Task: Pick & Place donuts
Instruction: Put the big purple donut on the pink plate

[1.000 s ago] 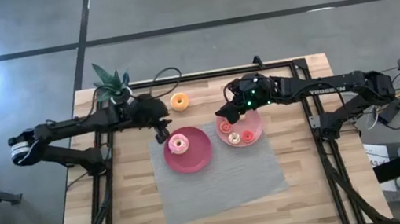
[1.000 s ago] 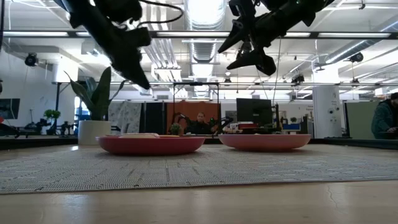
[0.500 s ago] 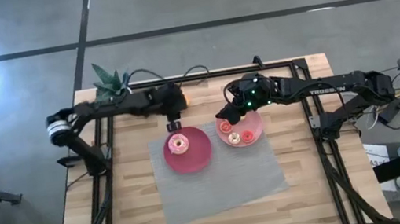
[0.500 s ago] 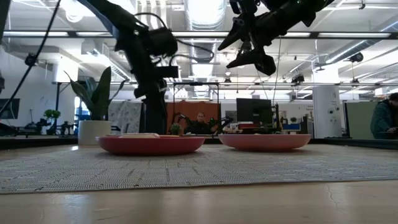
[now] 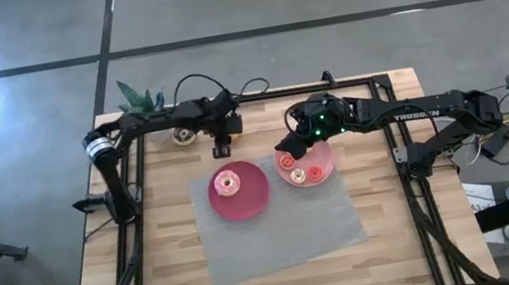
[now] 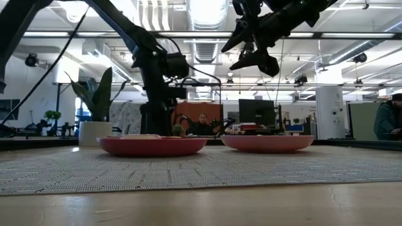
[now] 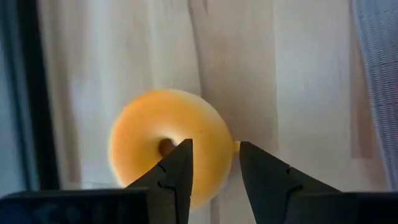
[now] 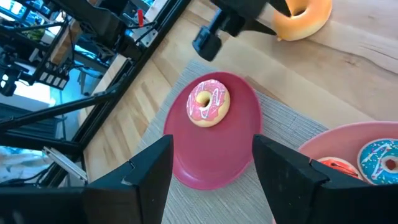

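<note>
the wooden table (image 5: 390, 233) carries a grey mat (image 5: 277, 225) with a magenta plate (image 5: 252, 195) near the mat's far edge, holding a pink-iced donut (image 5: 227, 181); the lighter pink plate (image 5: 323, 161) at the mat's far right corner holds small donuts (image 5: 308, 172). the left gripper (image 7: 213, 163), fingers apart, straddles the rim of the plain orange donut (image 7: 169, 144) near the table's far edge. the right gripper (image 5: 283, 148) hangs spread wide over the pink plate's left rim

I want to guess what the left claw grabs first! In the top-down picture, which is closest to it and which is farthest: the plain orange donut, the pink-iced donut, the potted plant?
1. Plain orange donut: right under the left gripper, on bare wood.
2. Pink-iced donut: on the magenta plate, toward its back left.
3. Potted plant: back-left table corner.
</note>
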